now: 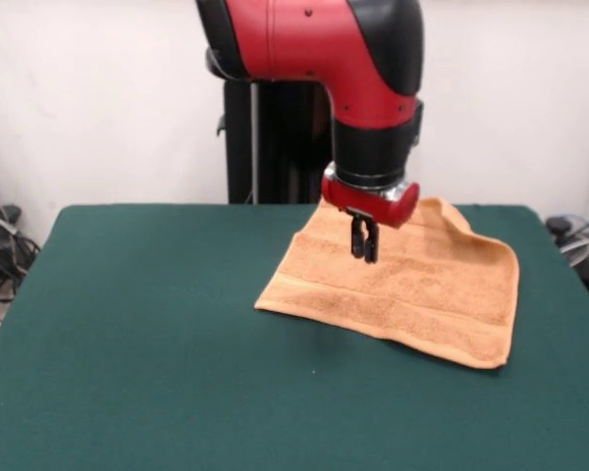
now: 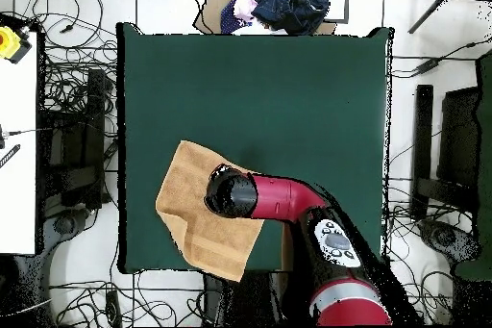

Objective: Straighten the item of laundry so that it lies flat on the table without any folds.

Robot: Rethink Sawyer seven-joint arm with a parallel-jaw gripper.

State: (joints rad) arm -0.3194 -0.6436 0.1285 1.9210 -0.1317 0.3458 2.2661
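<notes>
Now my black claw (image 1: 364, 241) hangs pinched together, empty, over the orange-tan terry towel (image 1: 412, 289) at the dark green felt table's (image 1: 147, 324) near left; snagging 1 layer could bunch it.

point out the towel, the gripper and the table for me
towel (image 1: 442, 294), front view, on its flat middle
gripper (image 1: 364, 247), front view, at its dark tips above the towel
table (image 2: 288, 84), overhead view, on bare green cloth

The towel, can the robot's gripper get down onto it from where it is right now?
Probably yes. The gripper hangs directly over the towel, with nothing between them. The table around the towel leaves the way down free.
</notes>
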